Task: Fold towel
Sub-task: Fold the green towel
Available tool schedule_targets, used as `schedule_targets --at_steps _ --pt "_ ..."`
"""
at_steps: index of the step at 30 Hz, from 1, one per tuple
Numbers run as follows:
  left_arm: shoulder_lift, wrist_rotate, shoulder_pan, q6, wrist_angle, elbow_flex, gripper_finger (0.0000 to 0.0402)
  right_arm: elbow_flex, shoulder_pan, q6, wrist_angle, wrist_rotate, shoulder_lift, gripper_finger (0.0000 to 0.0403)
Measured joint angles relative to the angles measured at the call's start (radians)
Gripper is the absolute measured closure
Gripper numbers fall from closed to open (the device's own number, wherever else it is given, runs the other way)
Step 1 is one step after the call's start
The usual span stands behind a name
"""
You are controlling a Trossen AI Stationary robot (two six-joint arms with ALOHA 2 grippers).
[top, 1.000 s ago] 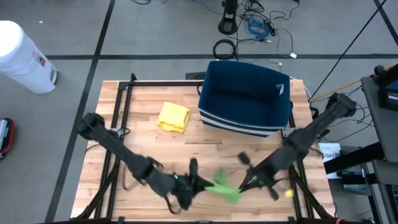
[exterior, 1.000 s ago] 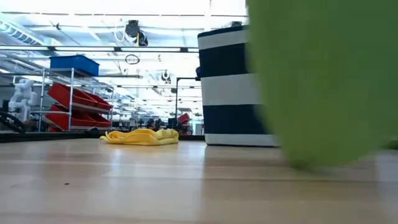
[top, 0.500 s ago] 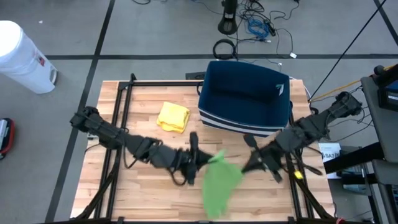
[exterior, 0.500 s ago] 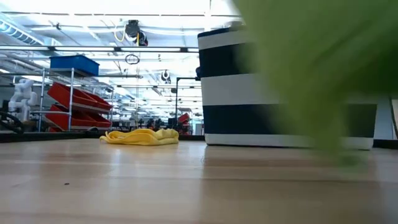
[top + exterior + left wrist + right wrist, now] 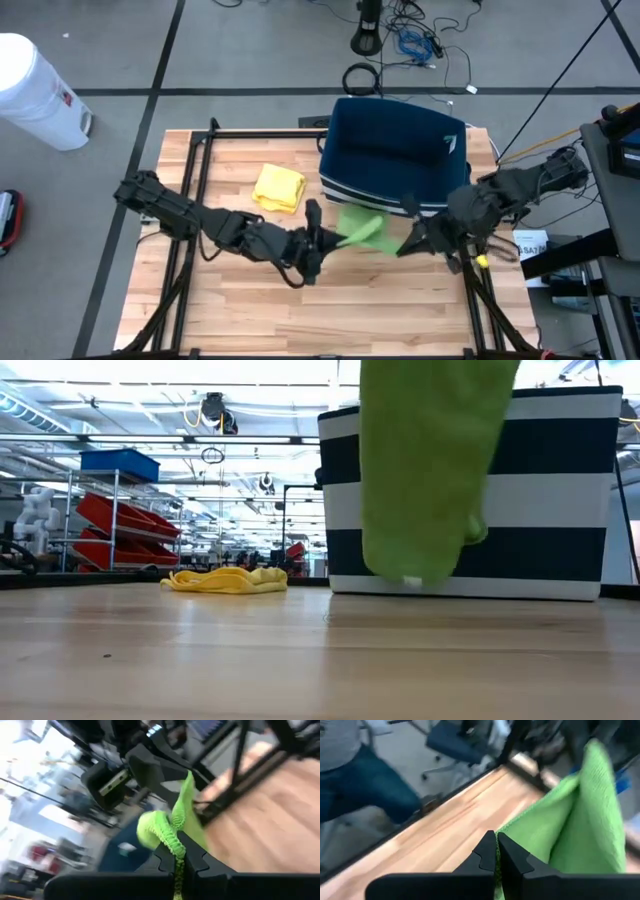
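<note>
Wooden table (image 5: 250, 300) underneath, with a dark blue and white striped bin (image 5: 395, 160) at the far side and a folded yellow cloth (image 5: 279, 187) lying left of the bin. Green towel (image 5: 362, 228) up in the air just in front of the bin, stretched between both arms and hanging clear of the wood in the low view (image 5: 430, 470). Left gripper (image 5: 313, 238) pinched tight on one edge of the towel (image 5: 170, 832), right gripper (image 5: 412, 240) pinched tight on the other edge (image 5: 560, 835), fingers pressed together on the cloth.
</note>
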Motion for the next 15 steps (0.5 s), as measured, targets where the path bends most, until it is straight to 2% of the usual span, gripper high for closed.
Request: schedule_targets --at_steps 3,8,15 --pt "0.025 0.046 -0.006 -0.116 -0.086 0.0 0.0401 -0.103 0.016 0.054 0.039 -0.062 0.02 0.0403" --pt "0.084 0.065 -0.035 -0.218 -0.137 0.0 0.0401 -0.284 0.027 0.104 0.281 -0.186 0.051 0.0403" --pt "0.176 0.125 -0.087 -0.318 -0.15 0.0 0.0401 -0.448 0.078 0.171 0.519 -0.216 0.1 0.0403"
